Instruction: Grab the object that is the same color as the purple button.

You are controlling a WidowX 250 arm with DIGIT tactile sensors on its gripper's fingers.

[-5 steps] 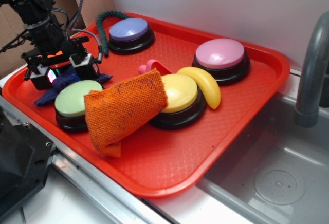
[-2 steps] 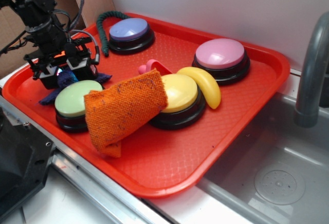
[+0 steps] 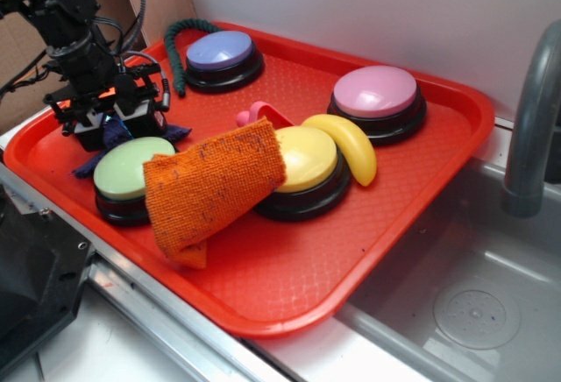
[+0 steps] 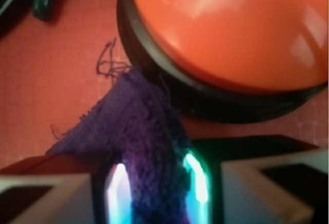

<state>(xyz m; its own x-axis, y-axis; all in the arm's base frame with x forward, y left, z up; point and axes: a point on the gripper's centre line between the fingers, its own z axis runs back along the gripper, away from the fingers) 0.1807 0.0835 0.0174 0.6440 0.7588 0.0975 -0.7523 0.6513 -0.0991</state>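
Exterior view, left to right. The gripper (image 3: 117,122) stood low over the near-left part of the red tray (image 3: 289,286), pointing down, with black cables running up the arm. Its jaws were drawn nearly together on the purple cloth (image 3: 92,162); dark corners of the fabric stuck out below and to either side of the fingers, one toward the tray's left rim and one toward the right.

Wrist view confirmed the hold: the purple cloth (image 4: 134,131) was pinched between the two lit fingers (image 4: 117,190), a bunched ridge rising into the gap, a pointed corner and loose threads lying on the tray surface. A domed button (image 4: 226,34) sat just beyond the cloth, its black base touching or nearly touching the fabric; colour there was unreliable under the glow.

Just in front of the gripper was the green button (image 3: 131,172), with the orange woven cloth (image 3: 210,185) draped against its right side and leaning on the yellow button (image 3: 302,167). Behind these, at the tray's far-left edge, sat the purple button (image 3: 221,53), a dark green coiled cord (image 3: 180,49) curving beside it. A small pink item (image 3: 259,115) showed behind the orange cloth. A yellow banana (image 3: 346,145) lay between the yellow button and the pink button (image 3: 377,97). Beyond the tray's right rim: a grey sink (image 3: 473,303) and faucet (image 3: 530,119).
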